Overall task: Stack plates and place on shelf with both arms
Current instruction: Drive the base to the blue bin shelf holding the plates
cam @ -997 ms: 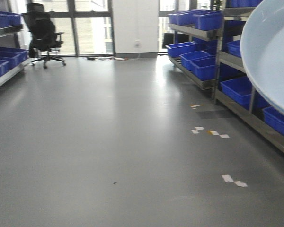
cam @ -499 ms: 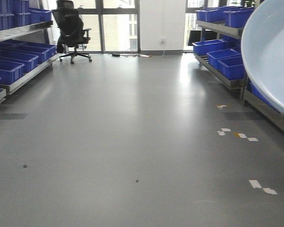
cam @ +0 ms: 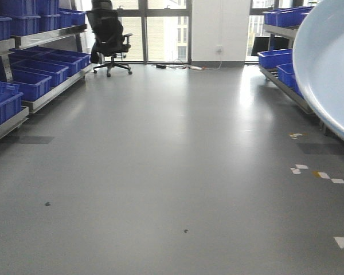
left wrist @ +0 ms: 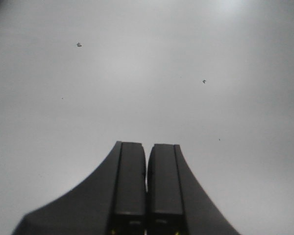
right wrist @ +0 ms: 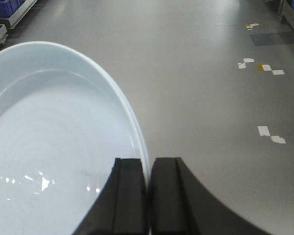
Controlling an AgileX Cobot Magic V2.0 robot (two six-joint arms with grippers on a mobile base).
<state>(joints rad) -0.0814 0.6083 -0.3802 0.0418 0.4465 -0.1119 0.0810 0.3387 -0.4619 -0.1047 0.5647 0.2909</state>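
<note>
Right gripper (right wrist: 148, 196) is clamping on rim of plate (right wrist: 49, 147) — rim is passing between 2 dark fingers (right wrist: 130, 196). Pale bluish plate is extending to left of gripper, above grey floor (right wrist: 201, 73). In front view plate (cam: 332, 69) is filling upper right edge, tilted. Only 1 plate is showing. Left gripper (left wrist: 147, 191) is pressing its fingers together, nothing between them. Blue bins (cam: 31, 83) are sitting on shelf (cam: 57, 91) at left — black office chair (cam: 110, 37) is standing far behind.
</note>
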